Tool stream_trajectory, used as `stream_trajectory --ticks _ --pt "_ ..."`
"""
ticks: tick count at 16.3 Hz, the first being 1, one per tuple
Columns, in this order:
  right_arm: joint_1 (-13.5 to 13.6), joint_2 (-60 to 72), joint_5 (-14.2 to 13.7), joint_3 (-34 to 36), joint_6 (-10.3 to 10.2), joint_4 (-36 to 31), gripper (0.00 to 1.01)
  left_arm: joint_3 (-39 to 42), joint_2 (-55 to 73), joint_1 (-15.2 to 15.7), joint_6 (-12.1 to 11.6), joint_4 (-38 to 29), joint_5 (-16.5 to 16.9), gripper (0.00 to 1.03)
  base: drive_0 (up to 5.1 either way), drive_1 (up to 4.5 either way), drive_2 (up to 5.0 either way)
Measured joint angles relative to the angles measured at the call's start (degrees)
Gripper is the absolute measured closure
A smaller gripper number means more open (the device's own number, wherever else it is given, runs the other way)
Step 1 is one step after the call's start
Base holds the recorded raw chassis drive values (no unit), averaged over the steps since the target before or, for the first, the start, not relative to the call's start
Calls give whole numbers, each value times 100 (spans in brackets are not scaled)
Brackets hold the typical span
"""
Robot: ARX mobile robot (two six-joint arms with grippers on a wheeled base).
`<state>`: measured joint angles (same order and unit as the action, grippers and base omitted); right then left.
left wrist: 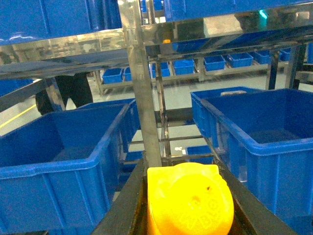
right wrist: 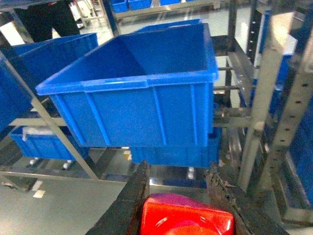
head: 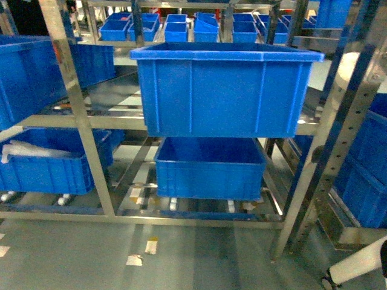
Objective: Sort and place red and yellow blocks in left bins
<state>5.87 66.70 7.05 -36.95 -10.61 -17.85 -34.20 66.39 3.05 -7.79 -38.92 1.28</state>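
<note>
Yellow block (left wrist: 188,200) sits clamped in the left tool (left wrist: 188,208), short of the rack post (left wrist: 142,88) that splits two blue bins (left wrist: 63,156); a straight reach could strike that post, or release over the gap between the rims. Right of it, the red block (right wrist: 183,218) is clamped in the right tool (right wrist: 181,210), facing a bin wall (right wrist: 142,115) and below its rim, so an early release would drop it on the floor.
</note>
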Motion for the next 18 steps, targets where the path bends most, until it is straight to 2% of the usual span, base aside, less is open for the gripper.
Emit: stream_trajectory --ticks 18 --pt "-24 33 11 -7 0 -7 73 0 0 4 0 -7 0 76 -448 413 19"
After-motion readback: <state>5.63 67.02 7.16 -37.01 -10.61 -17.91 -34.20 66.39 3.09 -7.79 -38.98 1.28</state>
